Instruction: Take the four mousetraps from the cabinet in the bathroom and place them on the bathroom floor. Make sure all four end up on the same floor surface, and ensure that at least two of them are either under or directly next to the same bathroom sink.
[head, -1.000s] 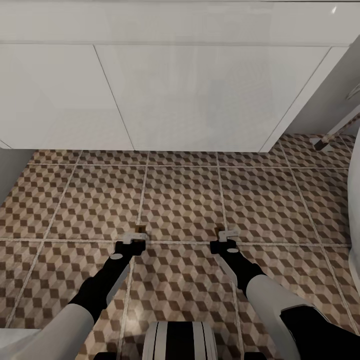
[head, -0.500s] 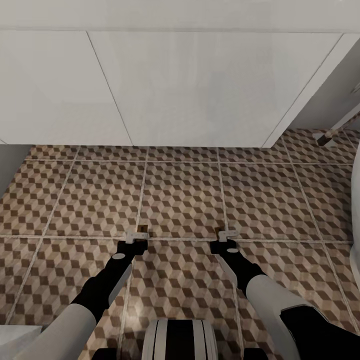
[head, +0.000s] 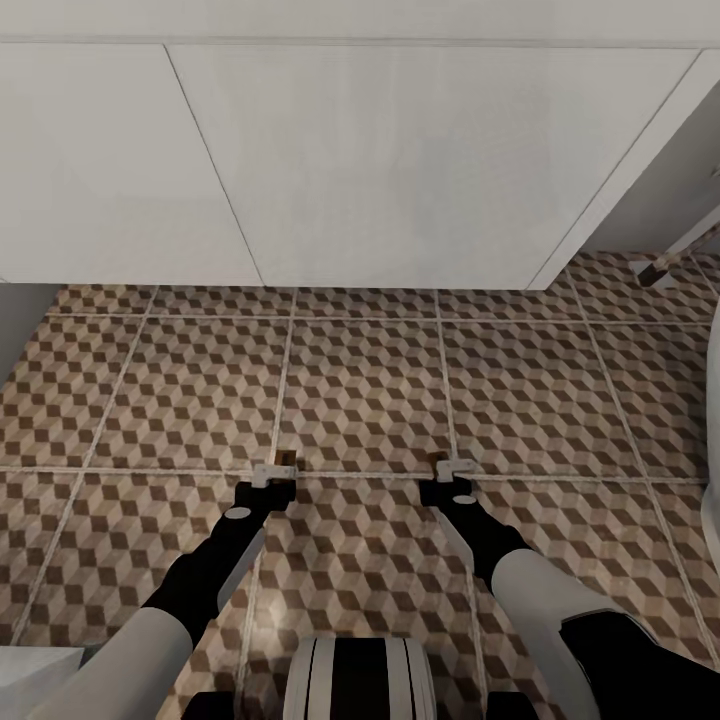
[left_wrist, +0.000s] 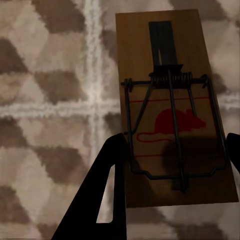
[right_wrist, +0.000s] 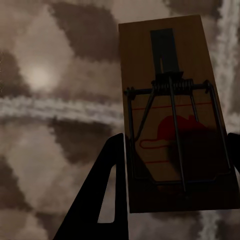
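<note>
Mousetraps in both grippers, left gripper (head: 274, 474) clamped on one mousetrap (left_wrist: 172, 110), right gripper (head: 452, 472) clamped on another (right_wrist: 175, 112), held low over the bathroom floor (head: 360, 390) before the white vanity (head: 380, 160); neither set down yet, other two unaccounted for.

Two mousetraps held above bathroom floor (head: 360, 390)
Left mousetrap (left_wrist: 175, 107) and right mousetrap (right_wrist: 175, 112): tan boards, dark wire, red mouse print; each between gripper fingers, above cube-pattern tiles.

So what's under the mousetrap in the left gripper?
Beneath the mousetrap in the left gripper lies the cube-patterned bathroom floor, with pale grout lines crossing. The tile directly behind the board is hidden.
</note>
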